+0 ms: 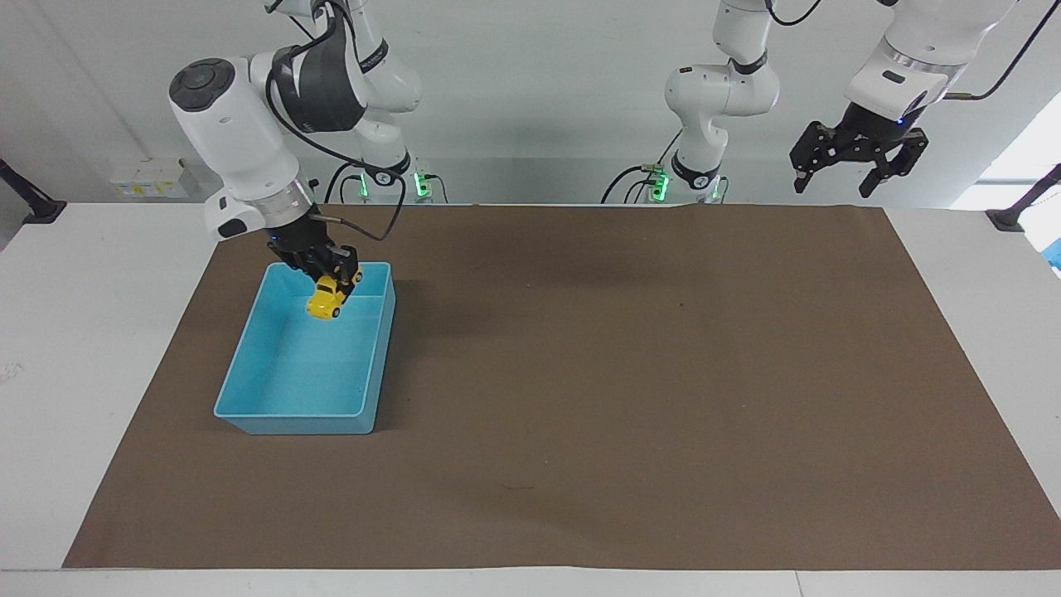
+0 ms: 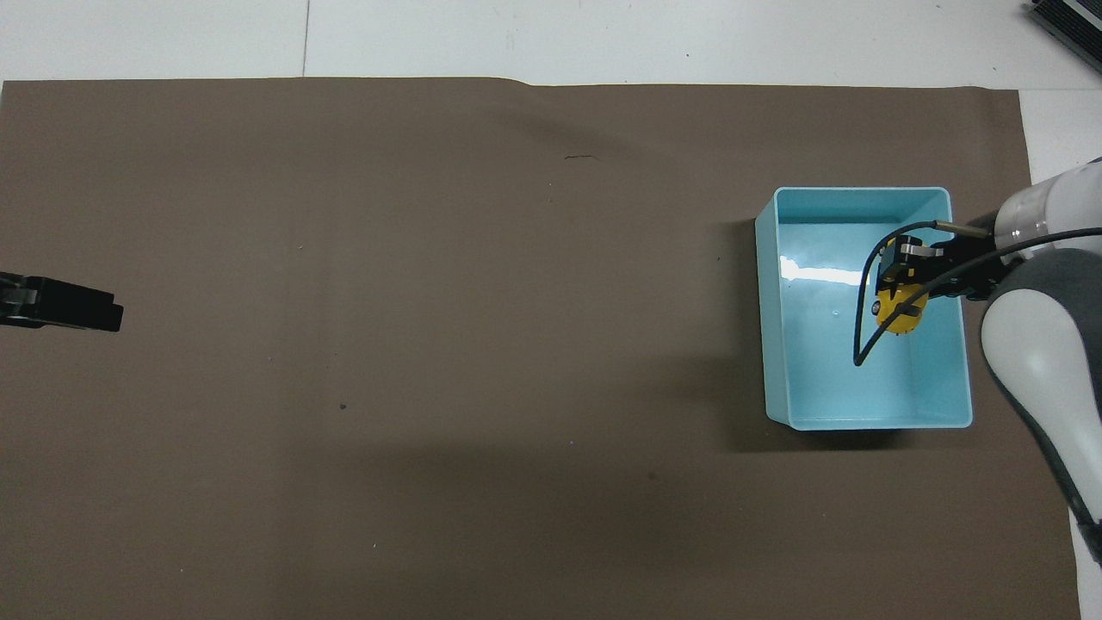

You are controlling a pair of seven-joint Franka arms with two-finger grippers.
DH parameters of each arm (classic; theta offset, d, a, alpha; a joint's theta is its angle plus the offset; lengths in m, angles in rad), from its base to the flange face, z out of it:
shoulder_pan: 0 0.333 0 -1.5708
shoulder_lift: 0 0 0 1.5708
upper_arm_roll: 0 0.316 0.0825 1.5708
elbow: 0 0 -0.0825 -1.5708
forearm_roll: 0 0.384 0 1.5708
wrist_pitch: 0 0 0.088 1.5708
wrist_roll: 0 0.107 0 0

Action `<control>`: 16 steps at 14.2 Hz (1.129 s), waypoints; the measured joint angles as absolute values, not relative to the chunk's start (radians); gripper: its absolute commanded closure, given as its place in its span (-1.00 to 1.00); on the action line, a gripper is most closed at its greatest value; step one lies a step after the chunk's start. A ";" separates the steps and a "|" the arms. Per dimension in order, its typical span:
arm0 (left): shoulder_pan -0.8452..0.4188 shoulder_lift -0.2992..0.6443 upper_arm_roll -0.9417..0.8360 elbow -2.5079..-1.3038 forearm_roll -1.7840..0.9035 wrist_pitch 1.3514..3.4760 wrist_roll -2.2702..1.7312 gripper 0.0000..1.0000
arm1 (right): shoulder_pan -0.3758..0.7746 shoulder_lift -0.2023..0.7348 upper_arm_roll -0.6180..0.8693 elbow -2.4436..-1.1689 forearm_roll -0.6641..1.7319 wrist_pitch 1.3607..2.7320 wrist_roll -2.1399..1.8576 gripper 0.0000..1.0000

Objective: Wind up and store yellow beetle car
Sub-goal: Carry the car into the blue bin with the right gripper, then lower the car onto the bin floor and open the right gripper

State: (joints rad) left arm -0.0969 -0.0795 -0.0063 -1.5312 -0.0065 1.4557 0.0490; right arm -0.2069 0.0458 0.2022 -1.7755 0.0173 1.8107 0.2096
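Gripping the yellow beetle car [image 1: 325,302] tight, the right gripper [image 1: 331,284] hangs over the light-blue bin [image 1: 377,365], its fingers partly hiding the toy's rear. Up over the table's edge, the left gripper [image 1: 839,176] waits, jaws spread.

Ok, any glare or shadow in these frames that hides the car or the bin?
Overhead view: a white glare streak on the light-blue bin floor, beside the yellow beetle car in the right gripper, not covering it. Facing view: soft arm shadows on the brown mat; car clearly lit; bright window patch beside the left gripper.
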 measured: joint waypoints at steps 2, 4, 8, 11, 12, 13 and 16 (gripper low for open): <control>-0.087 -0.079 -0.007 -1.531 -0.007 1.453 0.048 -1.00 | -0.206 0.043 0.203 -1.778 -0.013 1.809 0.175 1.00; -0.066 -0.079 -0.009 -1.531 -0.007 1.441 0.049 -1.00 | -0.203 0.037 0.204 -1.788 -0.034 1.809 0.150 1.00; -0.018 -0.079 -0.049 -1.533 -0.007 1.439 0.049 -1.00 | -0.203 0.034 0.205 -1.852 -0.055 1.880 0.145 1.00; -0.003 -0.079 -0.071 -1.533 -0.007 1.439 0.048 -1.00 | -0.203 0.038 0.206 -1.921 -0.058 1.958 0.145 1.00; -0.003 -0.079 -0.072 -1.533 -0.007 1.439 0.048 -1.00 | -0.203 0.041 0.206 -1.940 -0.058 1.978 0.144 1.00; -0.003 -0.079 -0.073 -1.533 -0.007 1.439 0.048 -1.00 | -0.203 0.045 0.206 -1.954 -0.058 1.995 0.142 1.00; -0.003 -0.079 -0.071 -1.534 -0.007 1.438 0.048 -1.00 | -0.203 0.058 0.206 -1.981 -0.059 2.034 0.124 1.00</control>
State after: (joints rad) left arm -0.0032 -0.0795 -0.0706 -1.5335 -0.0065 1.4384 0.0482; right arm -0.2030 0.0584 0.2059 -1.9812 -0.0586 2.0336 0.1241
